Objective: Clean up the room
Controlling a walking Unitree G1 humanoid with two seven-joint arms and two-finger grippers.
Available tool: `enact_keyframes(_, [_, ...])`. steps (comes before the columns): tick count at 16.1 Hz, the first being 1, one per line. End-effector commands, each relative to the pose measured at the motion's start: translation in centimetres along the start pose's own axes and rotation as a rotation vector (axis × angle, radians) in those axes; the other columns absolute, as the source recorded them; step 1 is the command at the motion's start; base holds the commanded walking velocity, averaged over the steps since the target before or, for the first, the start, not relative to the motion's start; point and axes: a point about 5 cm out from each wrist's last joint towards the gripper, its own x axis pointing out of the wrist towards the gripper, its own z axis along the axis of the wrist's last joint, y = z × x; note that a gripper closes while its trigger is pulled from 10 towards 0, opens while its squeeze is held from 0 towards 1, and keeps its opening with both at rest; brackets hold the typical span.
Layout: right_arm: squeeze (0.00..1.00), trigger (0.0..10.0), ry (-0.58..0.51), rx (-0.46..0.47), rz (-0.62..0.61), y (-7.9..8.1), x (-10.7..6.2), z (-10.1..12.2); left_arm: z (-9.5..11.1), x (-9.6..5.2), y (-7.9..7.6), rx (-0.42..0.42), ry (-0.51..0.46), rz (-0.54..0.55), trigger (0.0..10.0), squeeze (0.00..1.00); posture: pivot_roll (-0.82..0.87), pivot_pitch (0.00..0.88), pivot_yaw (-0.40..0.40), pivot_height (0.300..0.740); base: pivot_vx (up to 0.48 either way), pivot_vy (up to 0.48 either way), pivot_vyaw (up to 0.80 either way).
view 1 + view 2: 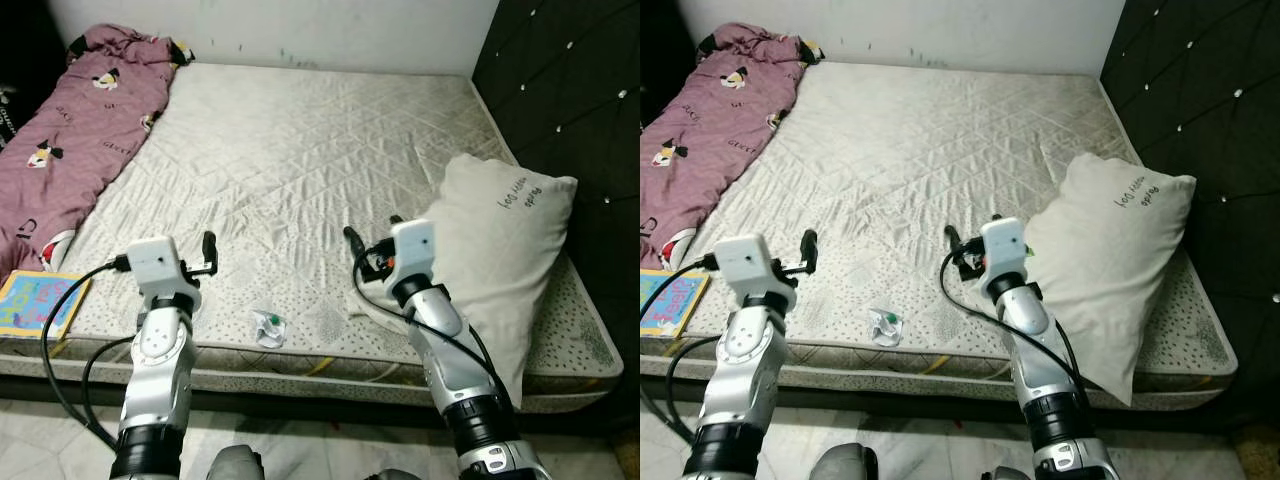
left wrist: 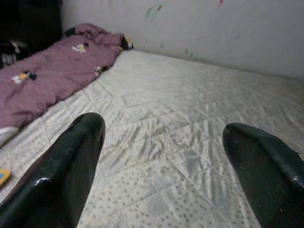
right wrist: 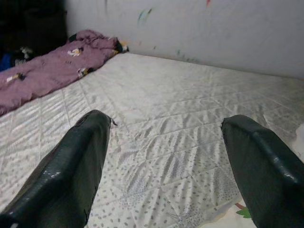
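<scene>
Left gripper [image 1: 207, 252]: held spread and empty above the quilted white mattress [image 1: 300, 150], lower left.
Right gripper [image 1: 371, 243]: likewise parted, unladen, beside the cream pillow [image 1: 495, 255].
Crumpled white wrapper [image 1: 269, 328]: lower centre, between both arms, judged the likely pickup.

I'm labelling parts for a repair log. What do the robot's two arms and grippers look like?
Both arms are silver-grey jointed segments ending in a white boxy wrist block. The left arm has black cables looping off its outer side; the right arm has a black cable and an orange spot at the wrist. The left gripper and right gripper each have two long glossy black fingers.
</scene>
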Motion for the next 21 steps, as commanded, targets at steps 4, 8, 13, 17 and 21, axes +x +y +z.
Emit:
enact_keyframes(4, [0.0, 10.0, -0.05, -0.006, -0.072, -1.4, -1.4, 1.4, 1.9, 0.2, -1.5, -0.049, -0.023, -0.071, 10.0, 0.0, 0.03, 0.015, -0.01, 0.74, 0.0, 0.0, -0.4])
enact_keyframes(8, [0.0, 10.0, -0.037, 0.001, -0.095, -1.8, -2.1, 1.5, 1.4, 0.1, -2.4, -0.061, 0.011, -0.129, 10.0, 0.0, -0.01, 0.044, 0.006, 0.74, 0.0, 0.091, -0.4])
enact_keyframes(13, [0.0, 10.0, -0.011, -0.005, -0.118, -2.3, -2.6, 1.4, 1.8, 0.3, -3.0, -0.065, 0.02, -0.164, 10.0, 0.0, -0.01, 0.065, 0.001, 0.74, 0.0, 0.475, 0.0])
enact_keyframes(17, [0.0, 10.0, 0.002, -0.005, -0.106, -2.2, -2.4, 1.4, 1.9, -0.1, -3.3, -0.056, 0.017, -0.167, 10.0, 0.0, -0.01, 0.074, -0.011, 0.74, 0.0, 0.48, 0.0])
enact_keyframes(21, [0.0, 10.0, 0.007, -0.008, -0.106, -2.2, -2.3, 1.5, 2.2, 0.1, -3.4, -0.056, 0.007, -0.167, 10.0, 0.0, -0.02, 0.078, -0.009, 0.74, 0.0, 0.356, 0.0])
